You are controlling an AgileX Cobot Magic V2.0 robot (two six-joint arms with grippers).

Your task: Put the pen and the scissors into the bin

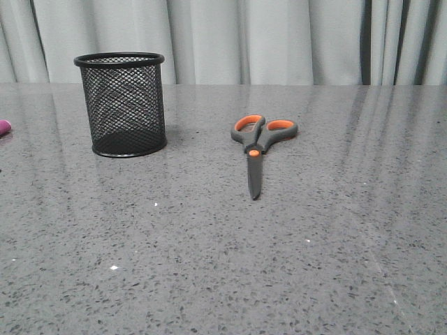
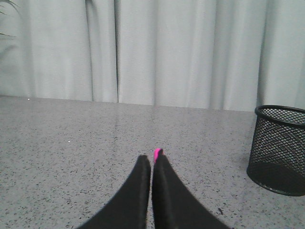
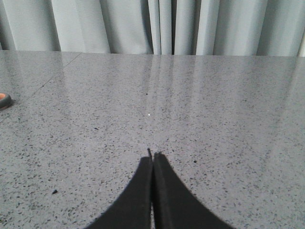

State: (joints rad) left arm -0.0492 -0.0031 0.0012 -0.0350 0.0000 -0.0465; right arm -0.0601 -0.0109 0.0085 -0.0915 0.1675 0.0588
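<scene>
The bin (image 1: pixel 124 105) stands upright at the back left of the grey table; it also shows in the left wrist view (image 2: pixel 279 150). The scissors (image 1: pixel 257 143) lie flat and closed to its right, handles away from me, blades toward me. One handle loop shows in the right wrist view (image 3: pixel 4 100). Only a magenta end of the pen (image 1: pixel 3 127) shows at the left edge of the front view. In the left wrist view a pink tip of the pen (image 2: pixel 157 153) peeks past the fingertips, the rest hidden. My left gripper (image 2: pixel 151 160) is shut. My right gripper (image 3: pixel 152 158) is shut and empty above bare table.
The speckled grey table (image 1: pixel 223 244) runs back to a pale curtain (image 1: pixel 279 42). Neither arm shows in the front view.
</scene>
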